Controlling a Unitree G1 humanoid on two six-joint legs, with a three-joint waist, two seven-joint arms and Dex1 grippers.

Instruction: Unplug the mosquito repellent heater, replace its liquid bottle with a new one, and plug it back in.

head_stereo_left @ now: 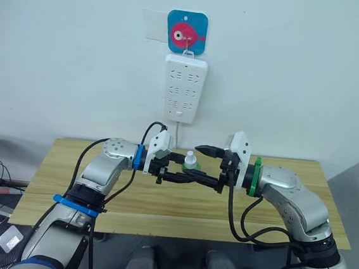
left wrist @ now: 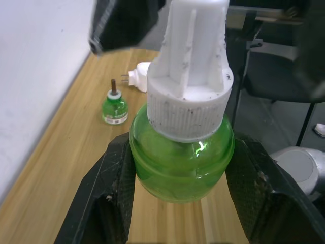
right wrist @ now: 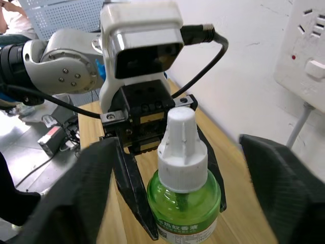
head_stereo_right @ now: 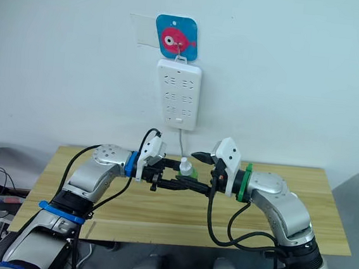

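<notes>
Left wrist: heater (left wrist: 138, 77) beyond end effector (left wrist: 180, 198).

A white power strip (head_stereo_left: 184, 87) hangs on the wall below a blue fish hook plate (head_stereo_left: 186, 32). Beneath stands a wooden desk (head_stereo_left: 160, 202).
</notes>
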